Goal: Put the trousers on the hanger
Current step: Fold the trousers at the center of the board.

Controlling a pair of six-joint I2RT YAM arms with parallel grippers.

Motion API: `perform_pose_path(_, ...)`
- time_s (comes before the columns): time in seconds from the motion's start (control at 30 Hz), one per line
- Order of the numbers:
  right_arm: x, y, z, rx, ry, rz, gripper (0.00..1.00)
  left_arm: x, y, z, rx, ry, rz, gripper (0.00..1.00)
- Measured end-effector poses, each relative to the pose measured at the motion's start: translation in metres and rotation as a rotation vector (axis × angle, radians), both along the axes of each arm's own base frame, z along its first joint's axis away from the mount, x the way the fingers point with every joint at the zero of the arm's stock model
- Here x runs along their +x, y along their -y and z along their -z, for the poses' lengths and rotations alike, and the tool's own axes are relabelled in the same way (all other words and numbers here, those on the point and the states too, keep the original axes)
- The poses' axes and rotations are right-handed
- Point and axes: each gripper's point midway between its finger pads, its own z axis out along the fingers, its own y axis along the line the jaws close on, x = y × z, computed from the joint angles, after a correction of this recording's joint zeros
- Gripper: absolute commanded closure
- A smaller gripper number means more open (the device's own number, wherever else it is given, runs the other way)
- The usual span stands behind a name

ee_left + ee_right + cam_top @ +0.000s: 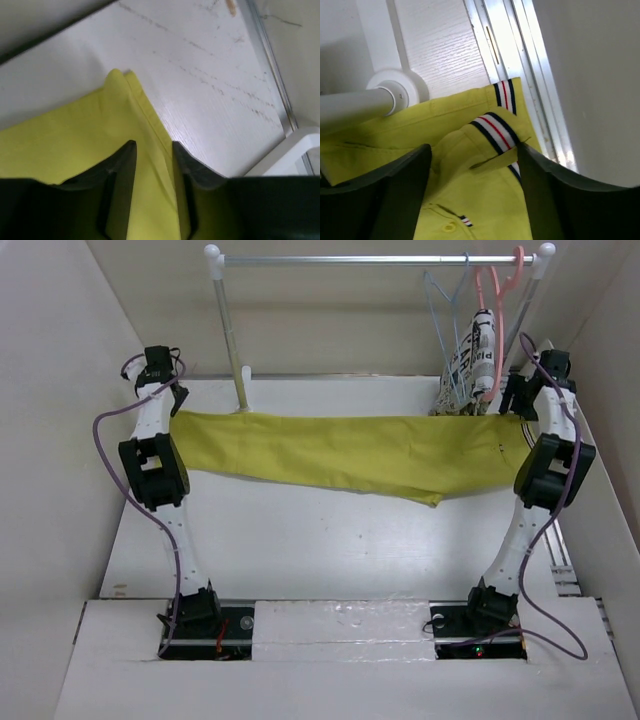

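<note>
The big mustard-yellow cloth trousers [340, 452] lie flat on the white counter [300, 550]. They are stretched long from one arm to the other, near the back. That way the cloth is smooth and easy to fold over something thin.

The left jaws sit at the leg end. They are close together, with only a thin gap, and yellow cloth runs through that gap. I cannot tell if they are pinching the cloth or just resting over it.

The right jaws sit at the top end, by the waistband with its white, dark and red stripes [495, 131]. They stand wide apart. The waistband lies loose and a bit bunched between them, so I think nothing is held there.

The thin pale-blue wire hanger [438, 312] hangs on the silver rail [380, 258] at the back right, with nothing on it. Beside it is a thicker pink hanger [495, 300] with a black-and-white printed cloth [478, 350].

The trousers are not on the hanger yet. I think they were laid out straight first, so the hanger can be fetched next.
</note>
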Motion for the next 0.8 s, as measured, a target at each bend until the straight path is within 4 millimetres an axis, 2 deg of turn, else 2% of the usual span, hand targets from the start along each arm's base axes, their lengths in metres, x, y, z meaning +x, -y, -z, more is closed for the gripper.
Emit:
perform_pose_path(0.1, 0.002, -0.001, -0.004, 0.002, 0.021, -0.022, 0.16, -0.002, -0.004, 0.024, -0.003, -0.052, 0.016, 0.46)
perform_pose_path(0.17, -0.003, -0.005, -0.01, 0.0, 0.036, -0.037, 0.14, -0.008, -0.008, 0.028, 0.007, -0.08, 0.022, 0.42)
perform_pose_path(0.27, -0.027, -0.017, -0.022, -0.003, 0.054, -0.057, 0.15, -0.022, -0.014, 0.024, 0.042, -0.1, 0.018, 0.39)
perform_pose_path(0.33, -0.051, -0.03, -0.035, -0.001, 0.081, -0.07, 0.34, -0.05, -0.013, 0.021, 0.059, -0.139, 0.011, 0.39)
perform_pose_path(0.37, -0.06, -0.036, -0.042, -0.001, 0.105, -0.077, 0.51, -0.066, -0.011, 0.02, 0.062, -0.15, 0.007, 0.39)
perform_pose_path(0.4, -0.072, -0.045, -0.047, 0.004, 0.13, -0.086, 0.87, -0.083, -0.009, 0.016, 0.061, -0.149, 0.002, 0.41)
perform_pose_path(0.43, -0.084, -0.054, -0.052, 0.014, 0.15, -0.096, 0.99, -0.101, -0.005, 0.014, 0.046, -0.15, -0.002, 0.42)
perform_pose_path(0.47, -0.093, -0.062, -0.056, 0.029, 0.177, -0.102, 1.0, -0.116, -0.002, 0.013, 0.028, -0.14, -0.006, 0.43)
perform_pose_path(0.57, -0.113, -0.087, -0.056, 0.078, 0.228, -0.131, 1.0, -0.158, -0.006, 0.016, -0.056, -0.1, -0.047, 0.44)
perform_pose_path(0.6, -0.116, -0.093, -0.053, 0.093, 0.242, -0.142, 0.95, -0.165, -0.01, 0.021, -0.085, -0.092, -0.064, 0.43)
perform_pose_path(0.63, -0.119, -0.1, -0.046, 0.111, 0.246, -0.153, 0.95, -0.169, -0.016, 0.027, -0.109, -0.088, -0.083, 0.43)
perform_pose_path(0.7, -0.13, -0.114, -0.027, 0.155, 0.222, -0.171, 0.57, -0.173, -0.026, 0.044, -0.152, -0.101, -0.114, 0.43)
perform_pose_path(0.77, -0.142, -0.125, -0.006, 0.207, 0.186, -0.185, 0.39, -0.167, -0.024, 0.06, -0.194, -0.106, -0.105, 0.43)
perform_pose_path(0.8, -0.148, -0.128, 0.004, 0.232, 0.167, -0.186, 0.26, -0.164, -0.019, 0.07, -0.219, -0.113, -0.092, 0.43)
